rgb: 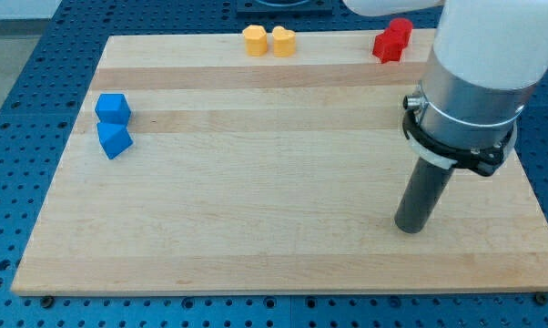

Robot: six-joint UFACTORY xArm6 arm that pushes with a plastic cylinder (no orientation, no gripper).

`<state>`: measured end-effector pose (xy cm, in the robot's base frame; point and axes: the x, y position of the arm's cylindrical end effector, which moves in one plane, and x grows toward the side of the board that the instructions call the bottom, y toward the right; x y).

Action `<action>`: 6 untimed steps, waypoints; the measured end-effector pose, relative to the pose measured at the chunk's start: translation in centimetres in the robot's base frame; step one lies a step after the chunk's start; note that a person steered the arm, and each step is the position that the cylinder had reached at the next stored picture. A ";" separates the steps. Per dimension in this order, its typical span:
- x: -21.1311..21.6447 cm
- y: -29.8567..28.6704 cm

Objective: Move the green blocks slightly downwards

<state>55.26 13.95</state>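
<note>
No green block shows anywhere in the camera view; any green blocks may be hidden behind the arm at the view's right. My tip point(410, 227) rests on the wooden board point(256, 210) at the lower right, far from all visible blocks. The arm's white and silver body point(479, 82) covers the board's upper right part.
Two blue blocks sit at the left edge: a cube point(113, 108) above a wedge-like block point(115, 140), close together. Two yellow blocks point(255, 40) point(283, 42) stand side by side at the top middle. A red block point(392, 41) sits at the top right, next to the arm.
</note>
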 end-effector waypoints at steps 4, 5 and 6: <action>-22.6 12.5; -22.0 4.7; -20.3 3.4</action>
